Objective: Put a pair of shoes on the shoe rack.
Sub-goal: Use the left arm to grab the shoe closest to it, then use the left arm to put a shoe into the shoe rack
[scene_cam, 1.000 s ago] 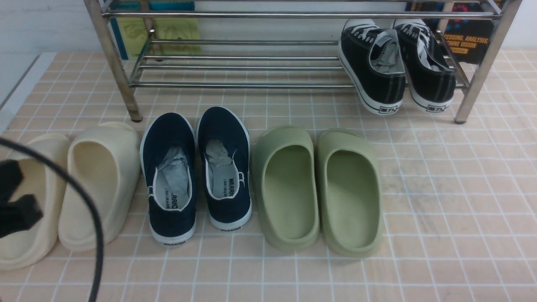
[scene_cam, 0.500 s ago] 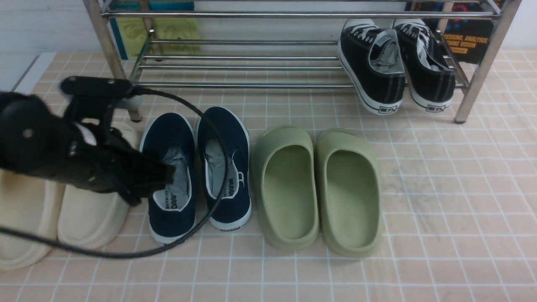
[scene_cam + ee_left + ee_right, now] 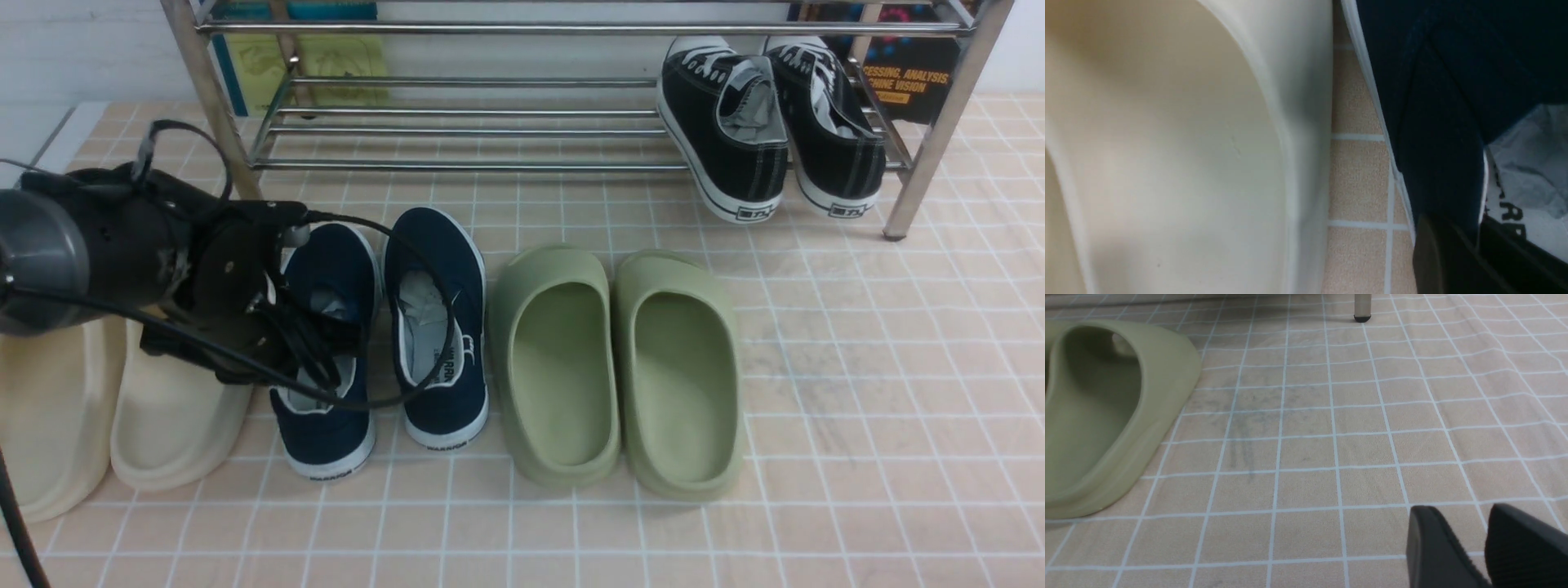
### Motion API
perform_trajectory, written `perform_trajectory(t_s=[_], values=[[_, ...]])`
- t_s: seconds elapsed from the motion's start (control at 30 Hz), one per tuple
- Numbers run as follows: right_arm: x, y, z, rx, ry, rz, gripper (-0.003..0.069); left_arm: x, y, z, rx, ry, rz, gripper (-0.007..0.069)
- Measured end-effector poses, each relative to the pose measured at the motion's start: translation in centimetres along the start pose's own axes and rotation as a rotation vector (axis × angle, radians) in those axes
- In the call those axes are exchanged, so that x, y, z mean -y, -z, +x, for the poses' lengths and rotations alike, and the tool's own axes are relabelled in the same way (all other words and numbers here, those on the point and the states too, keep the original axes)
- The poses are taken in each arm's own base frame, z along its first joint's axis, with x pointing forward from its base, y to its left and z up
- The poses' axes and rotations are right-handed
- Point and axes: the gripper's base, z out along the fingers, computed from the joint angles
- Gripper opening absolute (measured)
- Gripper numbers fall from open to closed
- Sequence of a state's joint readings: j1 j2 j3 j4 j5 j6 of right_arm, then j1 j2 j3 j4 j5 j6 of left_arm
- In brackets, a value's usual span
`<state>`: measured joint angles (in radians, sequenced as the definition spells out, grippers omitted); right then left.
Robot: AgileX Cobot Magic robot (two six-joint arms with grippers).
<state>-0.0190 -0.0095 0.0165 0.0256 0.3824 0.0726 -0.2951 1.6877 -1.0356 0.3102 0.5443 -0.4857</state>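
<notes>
The pair of navy slip-on shoes is seen on the tiled floor [image 3: 857, 367] in front of the shoe rack [image 3: 214, 106], not on it, between the cream slides [image 3: 175, 425] and the green slides [image 3: 555, 261]. The navy shoe nearer the cream slides [image 3: 326, 441] is partly covered in the front view by the left arm, which is lowered over its opening. In the left wrist view the left gripper [image 3: 1480, 245] is shown pinching that shoe's side wall: one finger [image 3: 1437, 261] is placed outside the canvas and the other is set inside against the grey-white lining, with the white-edged collar caught between them. The other navy shoe [image 3: 437, 269] is left flat on the floor just beside it, its paper stuffing visible. A pair of black lace-up sneakers [image 3: 727, 139] is kept at the right end of the rack's lower shelf, heels tipped toward the camera. The right gripper [image 3: 1488, 522] is seen only in its own wrist view, held low over bare tiles near one green slide, its fingers partly open with nothing between them.
</notes>
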Motion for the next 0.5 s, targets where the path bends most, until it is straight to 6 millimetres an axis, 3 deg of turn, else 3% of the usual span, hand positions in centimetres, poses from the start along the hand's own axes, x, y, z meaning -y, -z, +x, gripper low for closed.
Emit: perform_trajectory(t_s=[0.1, 0.23, 0.3, 0.4, 0.5], values=[[0.0, 0.0, 0.0, 0.000, 0.000, 0.000, 0.0237, -0.3, 2.2, -0.8, 0.034, 0.023, -0.003, 0.0055], [0.0, 0.0, 0.0, 0.000, 0.000, 0.000, 0.0238, -0.9, 7.3, -3.2, 0.137, 0.051, -0.008, 0.0055], [0.0, 0.0, 0.0, 0.000, 0.000, 0.000, 0.0238, -0.9, 8.6, -4.5, 0.184, 0.060, -0.005, 0.0055], [0.0, 0.0, 0.0, 0.000, 0.000, 0.000, 0.0238, -0.7, 8.9, -6.3, 0.233, 0.054, -0.004, 0.0055], [0.0, 0.0, 0.0, 0.000, 0.000, 0.000, 0.0239, -0.2, 7.9, -8.5, 0.260, 0.035, -0.023, 0.0055]])
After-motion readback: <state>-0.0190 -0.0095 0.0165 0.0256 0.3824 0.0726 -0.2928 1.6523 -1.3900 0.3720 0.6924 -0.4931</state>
